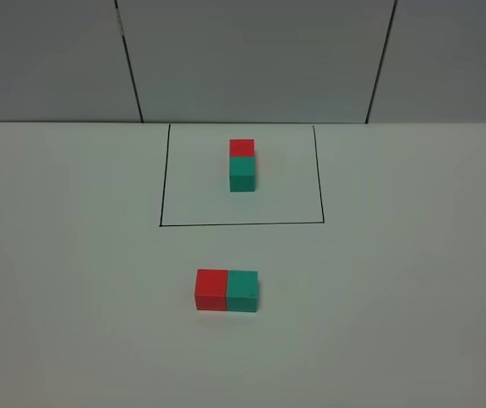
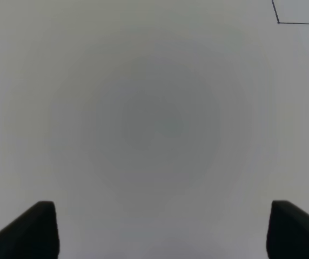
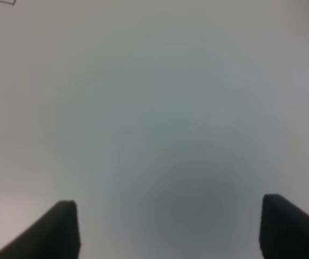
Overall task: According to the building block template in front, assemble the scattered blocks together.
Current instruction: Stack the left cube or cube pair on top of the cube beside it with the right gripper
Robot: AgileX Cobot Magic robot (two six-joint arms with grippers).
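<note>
Though left fingers [image 2: 33, 233], right fingers [image 3: 57, 233] are cropped, scattered blocks [image 1: 227, 291] touching

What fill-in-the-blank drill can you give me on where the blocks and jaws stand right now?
1. The building block template, framed by a black rectangle, pairs a teal cube with a ____ cube.
2. The loose red block and the loose teal block lie ____ that rectangle, touching each other.
3. In the exterior high view, the loose red block sits on the loose teal block's ____ side.
4. The left gripper and the right gripper both have their jaws ____, with nothing between them.
Missing words: red; outside; left; open.
</note>
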